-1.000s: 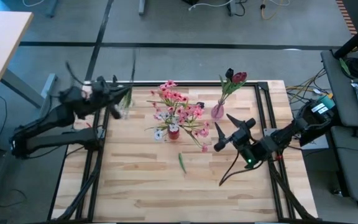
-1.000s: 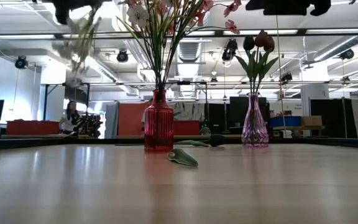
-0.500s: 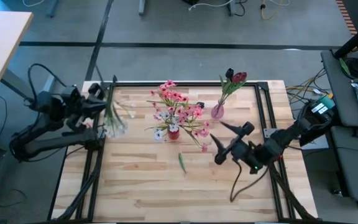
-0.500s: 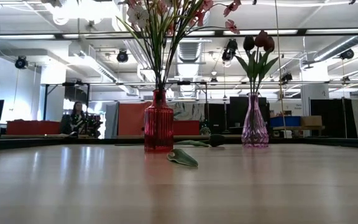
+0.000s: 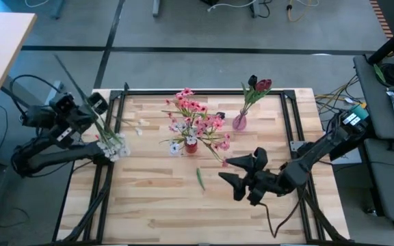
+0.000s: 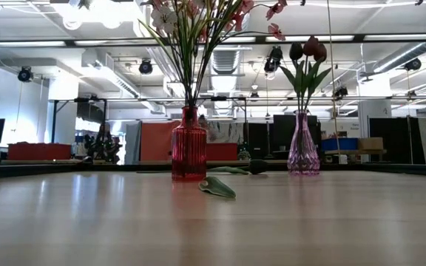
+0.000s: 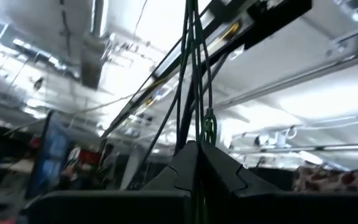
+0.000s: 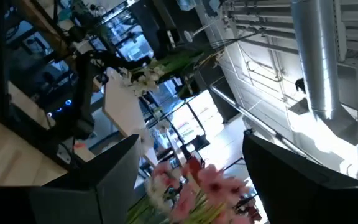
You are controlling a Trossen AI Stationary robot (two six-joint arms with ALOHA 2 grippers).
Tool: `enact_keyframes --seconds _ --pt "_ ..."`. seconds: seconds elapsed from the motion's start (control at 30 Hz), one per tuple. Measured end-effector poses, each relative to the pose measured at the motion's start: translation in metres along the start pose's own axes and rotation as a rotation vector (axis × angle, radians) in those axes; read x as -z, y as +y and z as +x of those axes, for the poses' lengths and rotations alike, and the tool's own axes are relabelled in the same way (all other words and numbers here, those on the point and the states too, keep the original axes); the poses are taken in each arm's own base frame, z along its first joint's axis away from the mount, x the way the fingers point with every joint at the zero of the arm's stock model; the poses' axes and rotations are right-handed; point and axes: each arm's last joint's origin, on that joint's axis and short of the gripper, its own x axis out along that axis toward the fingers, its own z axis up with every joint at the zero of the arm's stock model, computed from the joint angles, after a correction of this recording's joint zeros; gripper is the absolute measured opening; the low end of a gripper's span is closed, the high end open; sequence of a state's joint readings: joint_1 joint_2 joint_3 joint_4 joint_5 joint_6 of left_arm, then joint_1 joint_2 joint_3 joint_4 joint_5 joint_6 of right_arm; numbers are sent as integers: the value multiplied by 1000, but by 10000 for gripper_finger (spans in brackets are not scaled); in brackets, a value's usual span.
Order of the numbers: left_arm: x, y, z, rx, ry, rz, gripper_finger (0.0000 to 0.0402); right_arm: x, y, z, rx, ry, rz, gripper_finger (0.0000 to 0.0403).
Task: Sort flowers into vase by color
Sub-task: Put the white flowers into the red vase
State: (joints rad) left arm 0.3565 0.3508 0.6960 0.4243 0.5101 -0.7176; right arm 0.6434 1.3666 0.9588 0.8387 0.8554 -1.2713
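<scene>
At frame centre, pink flowers (image 5: 195, 116) and dark buds (image 5: 257, 86) already vased; left claw (image 5: 96, 121) clamped on white sprigs (image 5: 115, 142); right claw (image 5: 232, 169) apart, empty.

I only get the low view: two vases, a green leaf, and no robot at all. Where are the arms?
Observer: The left gripper is out past the table's left edge, shut on the stems of the white flowers.
Operator: And the other one?
Observer: The right gripper hangs open and empty over the table, to the right of the leaf as seen from above.
</scene>
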Motion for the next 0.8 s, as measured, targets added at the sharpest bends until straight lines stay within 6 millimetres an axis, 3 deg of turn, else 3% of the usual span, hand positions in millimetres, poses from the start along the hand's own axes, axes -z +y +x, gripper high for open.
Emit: enact_keyframes --seconds 0.37,0.57,0.8 --pt "1 28 54 140 -64 -133 0 -37 -43 19 -59 -14 -104 274" --pt "-1 20 90 248 -70 -133 0 -56 -79 28 11 -147 -427 274" --pt "31 19 138 169 -6 -180 0 -54 -107 52 113 -142 -669 274"
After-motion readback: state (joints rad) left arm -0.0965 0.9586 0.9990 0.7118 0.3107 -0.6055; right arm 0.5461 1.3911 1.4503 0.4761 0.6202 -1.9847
